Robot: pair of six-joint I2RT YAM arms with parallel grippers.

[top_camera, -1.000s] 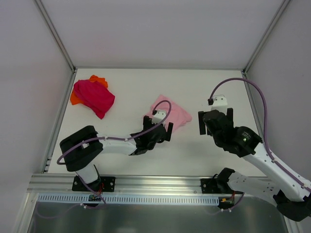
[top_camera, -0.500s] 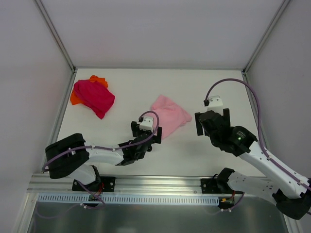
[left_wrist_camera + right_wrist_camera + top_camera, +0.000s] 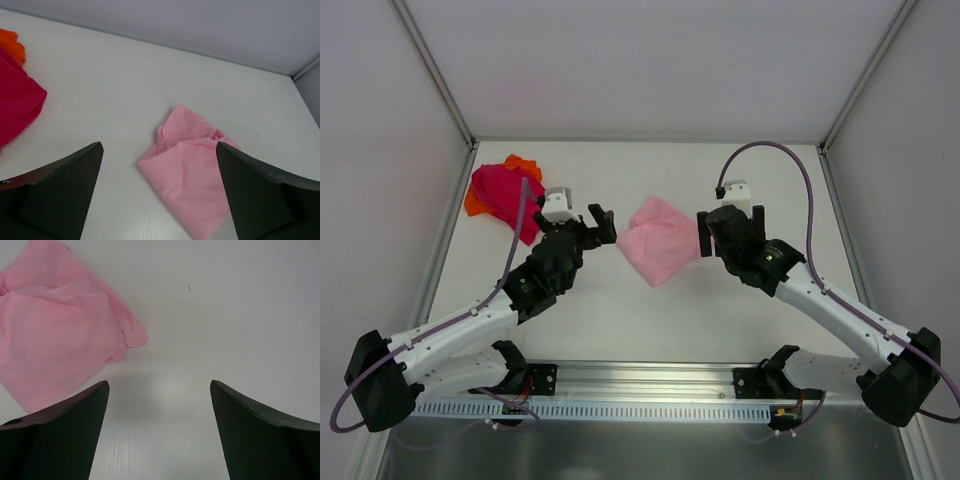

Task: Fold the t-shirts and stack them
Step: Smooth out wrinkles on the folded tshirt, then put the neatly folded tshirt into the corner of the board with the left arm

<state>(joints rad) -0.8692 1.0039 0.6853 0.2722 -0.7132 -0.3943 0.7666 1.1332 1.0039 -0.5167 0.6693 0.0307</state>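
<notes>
Left claw [image 3: 157, 148] swings off the light pink t-shirt [image 3: 660, 241] to its 9 o'clock, right claw [image 3: 159, 385] at 3, both wide apart.

Pink t-shirt [image 3: 660, 245] bunched centrally; magenta t-shirt [image 3: 510, 200] atop orange t-shirt [image 3: 523, 162]

The left arm [image 3: 450, 335] runs from the lower left up toward the centre, the left gripper [image 3: 595, 220] just left of mid-frame with jaws spread wide. The right arm [image 3: 830, 310] runs from the lower right up and leftward, the right gripper [image 3: 730, 232] just right of centre, jaws equally wide apart, both gripping nothing
</notes>
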